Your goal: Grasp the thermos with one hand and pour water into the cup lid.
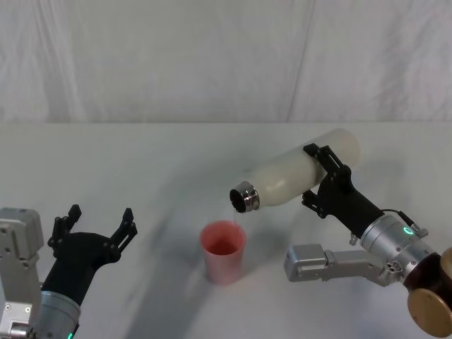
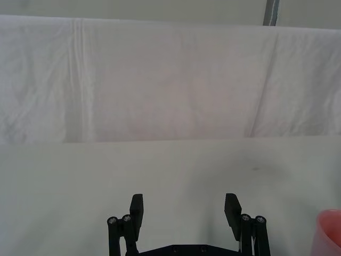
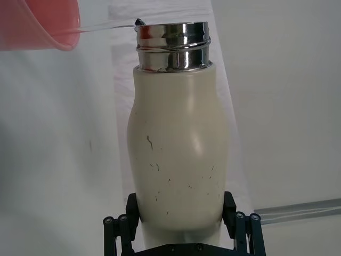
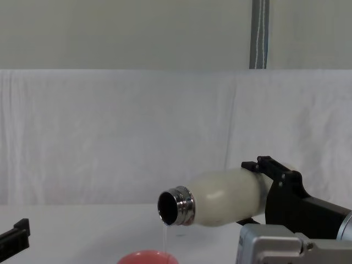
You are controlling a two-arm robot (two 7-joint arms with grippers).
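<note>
The cream-white thermos (image 1: 296,173) is tipped nearly level above the table, its steel neck (image 1: 245,197) pointing down-left over the cup lid. My right gripper (image 1: 326,176) is shut on the thermos body, also seen from the wrist (image 3: 181,160) and the chest (image 4: 228,198). A thin stream of water (image 4: 164,236) falls from the neck into the coral-pink cup lid (image 1: 224,251), which stands upright on the table. The cup lid's rim (image 3: 37,26) sits just below the neck. My left gripper (image 1: 99,226) rests open at the lower left, well apart from the cup lid (image 2: 331,232).
The white-clothed table (image 1: 141,162) runs back to a draped white backdrop (image 1: 212,56). A grey pole (image 4: 259,33) stands behind the backdrop at the right.
</note>
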